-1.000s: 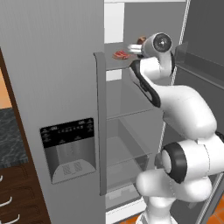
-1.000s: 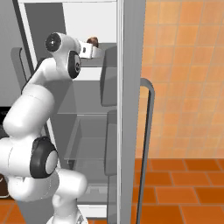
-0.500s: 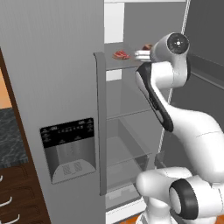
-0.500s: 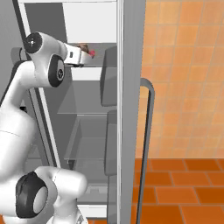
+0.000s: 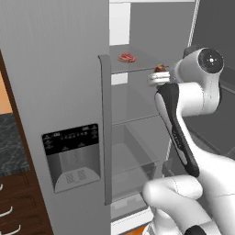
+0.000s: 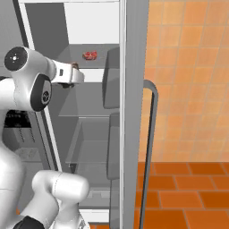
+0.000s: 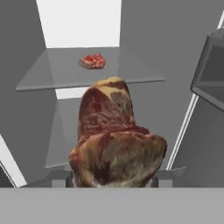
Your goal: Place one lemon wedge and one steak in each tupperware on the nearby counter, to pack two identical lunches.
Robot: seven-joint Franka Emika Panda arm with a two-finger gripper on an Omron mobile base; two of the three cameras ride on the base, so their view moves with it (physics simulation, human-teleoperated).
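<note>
Kitchen setting: an open fridge (image 5: 137, 151) stands with its inside lit white at the back, and orange wall tiles (image 6: 188, 80) run to the right of it. Its top glass shelf (image 7: 52, 78) serves as reference for all positions below.

One steak (image 7: 92, 61) lies flat on the shelf, towards the back and near the middle; it is red with a pale rim and is also seen from both base cameras (image 5: 127, 58) (image 6: 90, 55).

A second steak (image 7: 114, 144) is clamped in the gripper (image 7: 111, 177). The jaws are closed on it from either side, and the meat stands on edge between them. This steak is in front of the shelf, off its front edge and clear of the glass, well apart from the first one. From the left base camera a small part of it (image 5: 160, 69) shows above the gripper (image 5: 156, 79), level with the shelf front.

Below the shelf, a second glass shelf and a clear drawer (image 5: 133, 160) are visible. Left of the shelf, the closed fridge door carries a dispenser panel (image 5: 72, 156). Further left and lower, a strip of black tabletop (image 5: 11, 142) sits over brown drawers (image 5: 18, 202) with silver handles.

To the right of the shelf, the open door shows its bins (image 6: 113, 76) and a curved handle (image 6: 150, 147).
</note>
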